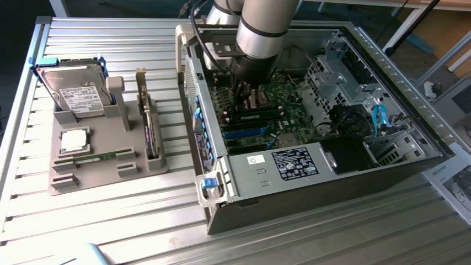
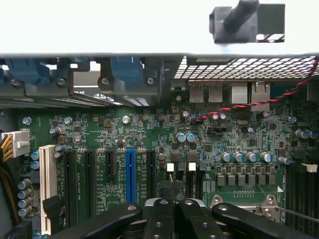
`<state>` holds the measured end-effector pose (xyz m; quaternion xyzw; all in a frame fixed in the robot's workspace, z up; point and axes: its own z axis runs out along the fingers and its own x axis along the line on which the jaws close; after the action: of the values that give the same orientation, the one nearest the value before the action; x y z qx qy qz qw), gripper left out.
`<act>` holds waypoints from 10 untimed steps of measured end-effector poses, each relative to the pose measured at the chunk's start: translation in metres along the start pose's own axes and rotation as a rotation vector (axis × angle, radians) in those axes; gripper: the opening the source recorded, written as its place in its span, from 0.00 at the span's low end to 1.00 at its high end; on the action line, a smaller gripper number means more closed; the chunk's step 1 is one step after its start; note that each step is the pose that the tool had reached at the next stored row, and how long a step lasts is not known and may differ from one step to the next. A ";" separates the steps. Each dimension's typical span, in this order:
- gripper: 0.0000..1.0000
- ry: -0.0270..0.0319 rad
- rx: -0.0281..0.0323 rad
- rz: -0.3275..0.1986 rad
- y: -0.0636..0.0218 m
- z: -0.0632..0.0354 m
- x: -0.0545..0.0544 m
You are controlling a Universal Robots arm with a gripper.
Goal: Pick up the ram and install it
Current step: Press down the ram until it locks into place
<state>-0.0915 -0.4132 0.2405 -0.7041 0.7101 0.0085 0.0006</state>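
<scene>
Deep inside the open computer case (image 1: 412,110), just above the green board (image 2: 149,144), the gripper (image 2: 173,191) has its fingers pressed together, while the ram (image 1: 94,158) lies on the grey tray (image 1: 103,176) outside.

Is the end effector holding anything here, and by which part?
Cannot be told: the end effector is shut over the motherboard, its fingertips hiding anything between them. One ram lies in the tray.
</scene>
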 end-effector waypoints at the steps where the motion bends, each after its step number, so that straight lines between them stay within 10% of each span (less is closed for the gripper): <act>1: 0.10 0.0000 0.0000 0.000 0.0000 0.0005 0.000; 10: 0.10 -0.0002 0.0001 0.000 0.0000 0.0028 0.000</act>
<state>-0.0915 -0.4132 0.2377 -0.7041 0.7101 0.0086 0.0007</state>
